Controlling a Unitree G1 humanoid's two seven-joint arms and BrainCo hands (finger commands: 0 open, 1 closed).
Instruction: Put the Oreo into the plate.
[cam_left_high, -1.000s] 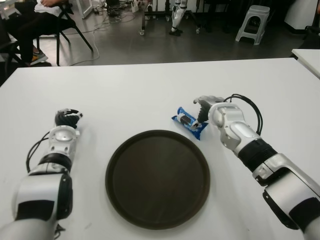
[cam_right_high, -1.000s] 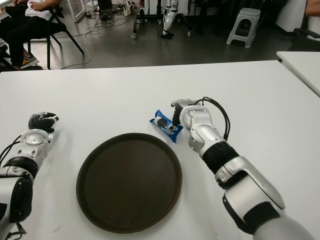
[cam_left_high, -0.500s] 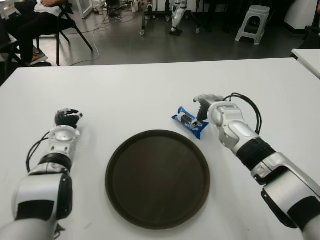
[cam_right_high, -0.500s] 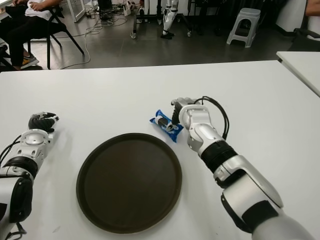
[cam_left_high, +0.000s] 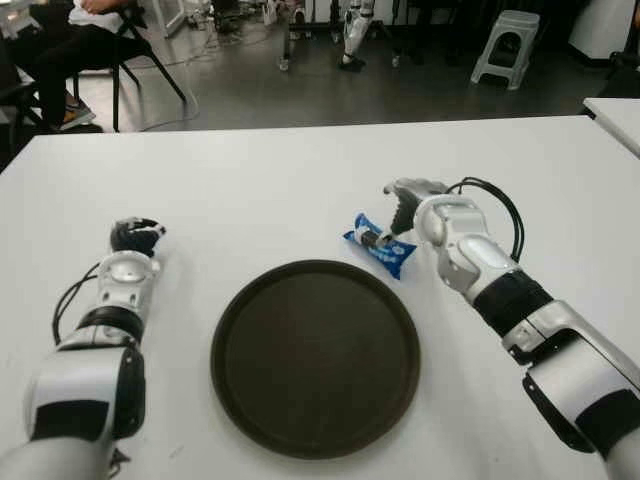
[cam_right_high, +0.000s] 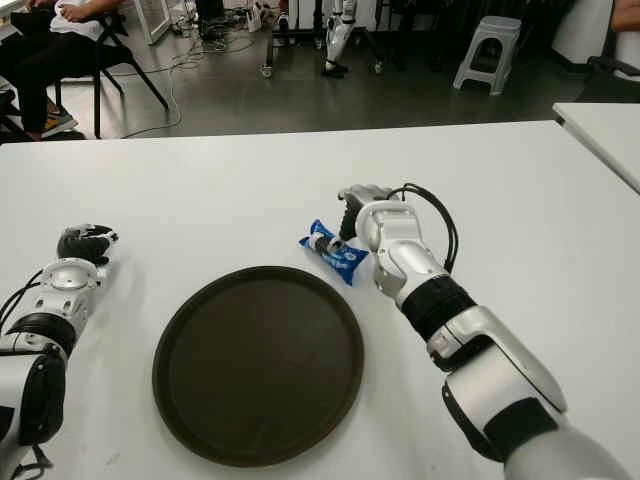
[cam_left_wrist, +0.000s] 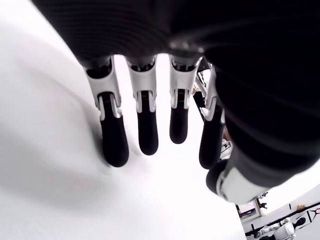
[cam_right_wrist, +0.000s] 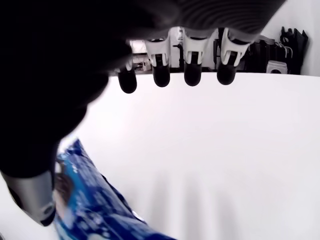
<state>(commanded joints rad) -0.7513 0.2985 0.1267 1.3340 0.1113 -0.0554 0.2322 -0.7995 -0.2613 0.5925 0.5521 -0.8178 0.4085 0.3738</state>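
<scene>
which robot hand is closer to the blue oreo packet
Right. The right robot hand is right beside the blue Oreo packet, fingers open; the left robot hand sits far across the round brown plate.

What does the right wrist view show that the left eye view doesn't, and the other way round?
Only the right wrist view shows the underside of the right hand: its four fingers spread open above the table, with the thumb beside the Oreo, not gripping it.

Only the left eye view shows the empty plate, with the Oreo lying just past its far right rim, the left hand to the plate's left, and the floor with a stool.

Both show the blue Oreo pack, the right hand and the white table.
</scene>
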